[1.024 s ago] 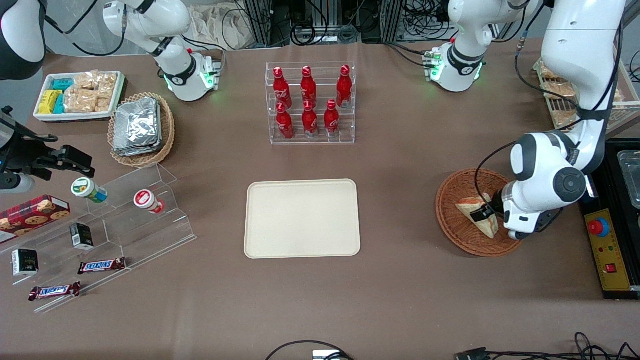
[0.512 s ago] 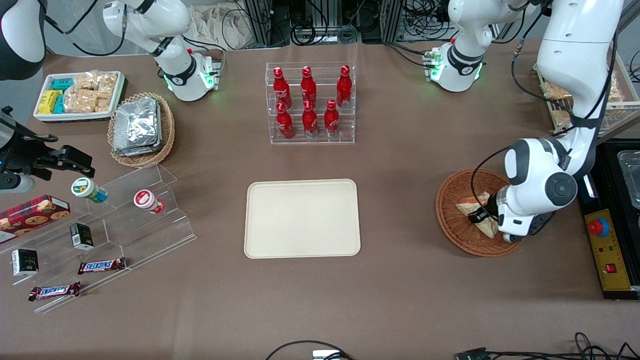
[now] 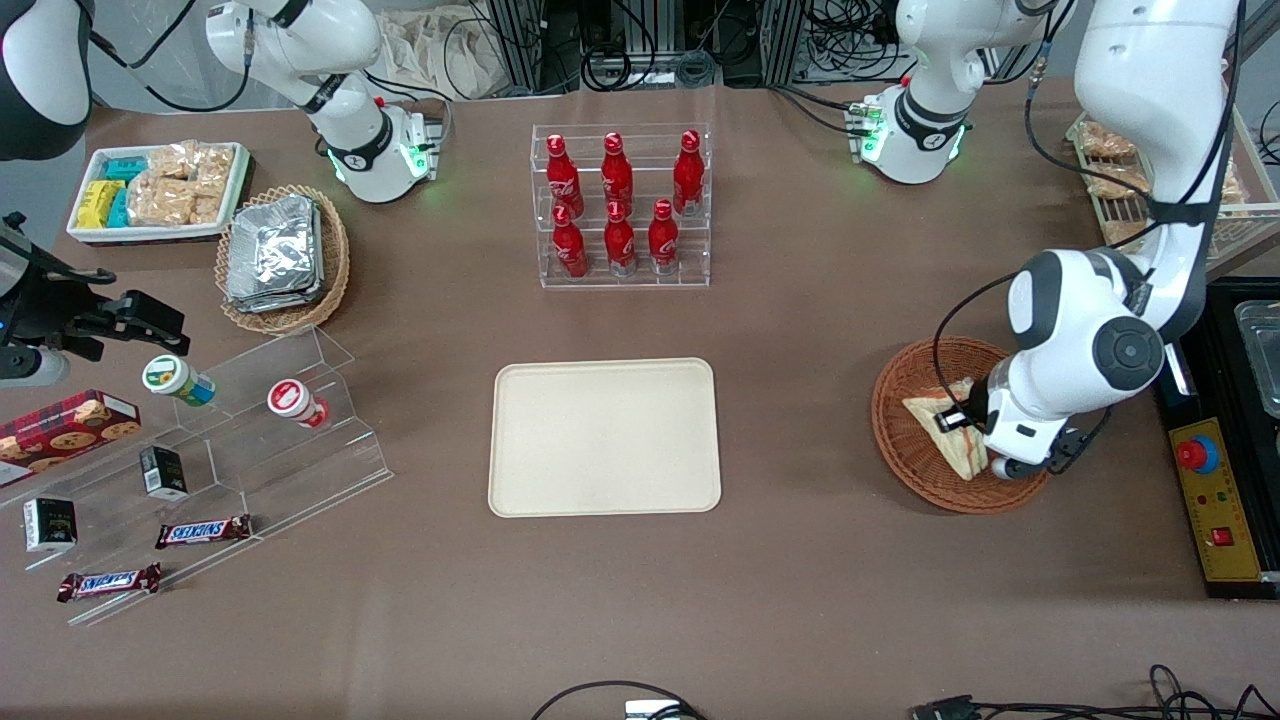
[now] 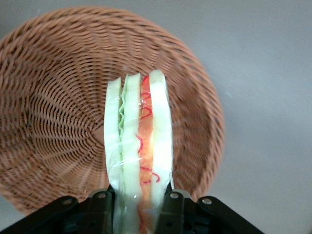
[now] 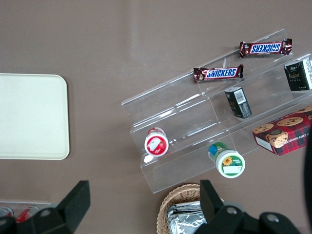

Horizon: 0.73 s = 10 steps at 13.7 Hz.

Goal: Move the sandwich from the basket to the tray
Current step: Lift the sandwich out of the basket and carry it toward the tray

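Note:
The clear-wrapped sandwich [image 3: 943, 428] [image 4: 139, 146] is a white bread wedge with green and orange-red filling along its cut edge. My gripper [image 3: 962, 420] [image 4: 139, 214] is closing on it, one black finger [image 4: 102, 209] on each bread face. The wedge rests in the reddish-brown wicker basket [image 3: 905, 450] [image 4: 53, 112], which lies toward the working arm's end of the table. In the wrist view the basket floor beside the sandwich is bare. The cream-beige tray [image 3: 605, 437] [image 5: 29, 117] sits flat at the table's middle with nothing on it.
A clear rack of red bottles [image 3: 620, 205] stands farther from the front camera than the tray. A stepped acrylic shelf [image 3: 260, 440] with snacks, a tan foil-packet basket [image 3: 283, 258] and a white snack tray [image 3: 160, 190] lie toward the parked arm's end. A yellow control box [image 3: 1215, 500] sits beside the reddish-brown basket.
My gripper has begun to close on the sandwich in the basket and shifted it a little toward the tray. The wrist has risen and drawn toward the table's middle.

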Available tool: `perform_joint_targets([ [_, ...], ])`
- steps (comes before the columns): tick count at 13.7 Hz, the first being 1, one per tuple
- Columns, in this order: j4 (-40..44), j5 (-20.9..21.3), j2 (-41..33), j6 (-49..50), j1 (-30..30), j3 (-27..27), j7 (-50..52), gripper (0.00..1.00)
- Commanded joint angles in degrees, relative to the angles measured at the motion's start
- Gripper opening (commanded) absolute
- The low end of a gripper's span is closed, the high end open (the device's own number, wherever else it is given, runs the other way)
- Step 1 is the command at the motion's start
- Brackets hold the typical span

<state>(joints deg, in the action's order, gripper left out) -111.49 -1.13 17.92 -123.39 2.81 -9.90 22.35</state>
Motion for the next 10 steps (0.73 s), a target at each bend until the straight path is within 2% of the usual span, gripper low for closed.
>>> perform_joint_targets([
  [1, 6.6, -0.5, -1.6, 7.7, -0.1, -3.3, -7.1, 0.0],
  [4, 18.1, -0.4, 3.6, 13.3, -0.3, -10.0, -14.1, 0.0],
  [6, 25.6, -0.4, 8.5, 16.6, -2.3, -12.2, -13.7, 0.0],
  [10, 34.3, 1.2, 16.9, 16.6, -12.9, -12.3, -5.9, 0.0],
])
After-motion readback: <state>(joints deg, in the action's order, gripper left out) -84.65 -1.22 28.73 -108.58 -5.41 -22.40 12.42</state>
